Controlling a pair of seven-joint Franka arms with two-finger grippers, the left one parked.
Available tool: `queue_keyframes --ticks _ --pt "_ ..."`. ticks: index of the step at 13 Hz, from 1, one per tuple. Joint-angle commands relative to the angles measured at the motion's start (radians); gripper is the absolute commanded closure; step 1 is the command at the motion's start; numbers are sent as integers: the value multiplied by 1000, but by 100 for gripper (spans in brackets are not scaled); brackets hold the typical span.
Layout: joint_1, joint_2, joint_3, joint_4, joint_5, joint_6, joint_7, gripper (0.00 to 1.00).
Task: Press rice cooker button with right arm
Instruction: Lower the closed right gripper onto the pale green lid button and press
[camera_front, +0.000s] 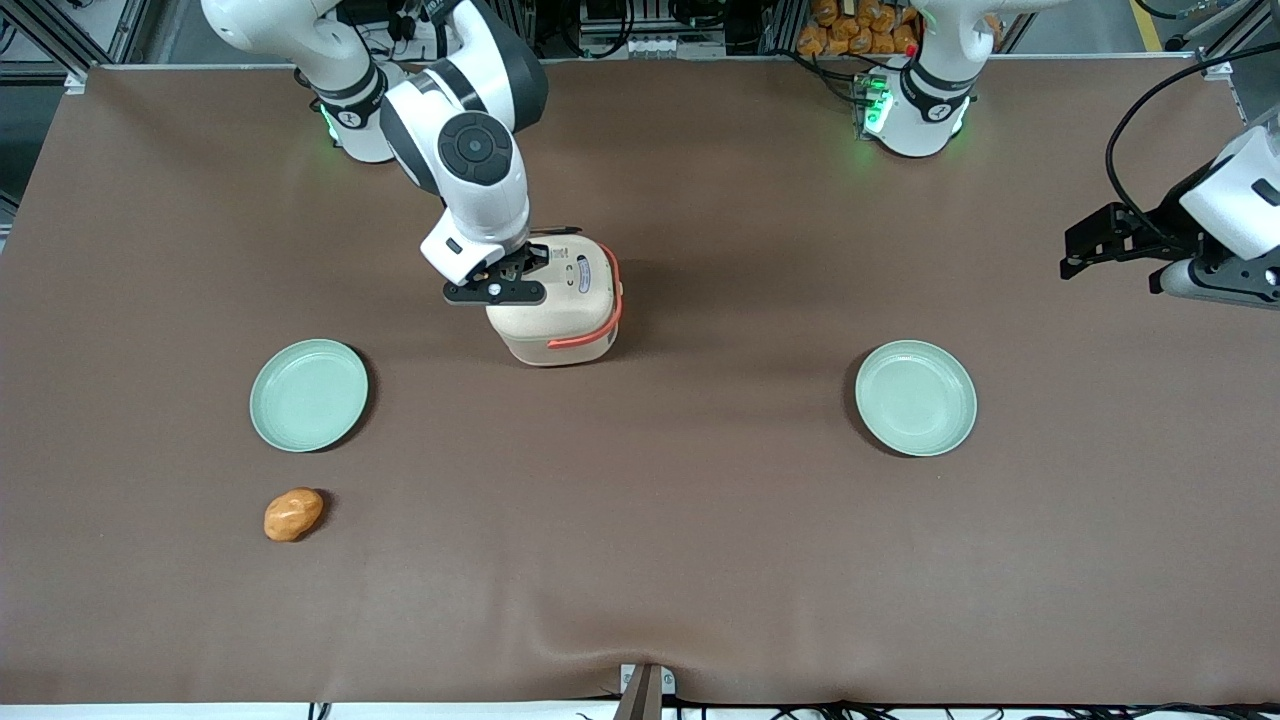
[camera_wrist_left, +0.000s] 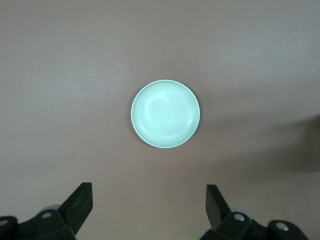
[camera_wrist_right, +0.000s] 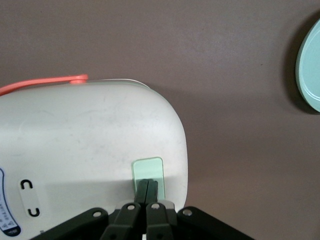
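Observation:
The cream rice cooker with its coral-orange strap handle stands on the brown table, near its middle. My right arm reaches down over it. The black gripper sits on the cooker's top, at the edge nearest the working arm's end. In the right wrist view the cooker's lid fills much of the picture. The gripper is shut, and its joined fingertips rest on the mint-green button at the lid's edge. Nothing is held between the fingers.
A mint-green plate lies nearer the front camera than the cooker, toward the working arm's end, its rim showing in the right wrist view. An orange lump lies nearer still. Another green plate lies toward the parked arm's end.

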Motion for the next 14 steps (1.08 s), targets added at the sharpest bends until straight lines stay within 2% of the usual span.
queue_keyframes --ticks 1,7,9,11,14 --pt "12 8 -9 -12 -4 19 28 100" --pt "12 28 -9 -84 -4 140 50 100" --pt "9 1 -10 -43 -4 72 50 100" --pt "6 -21 -12 57 -2 -60 50 100" --pt "-11 -26 -20 226 45 -229 38 100"
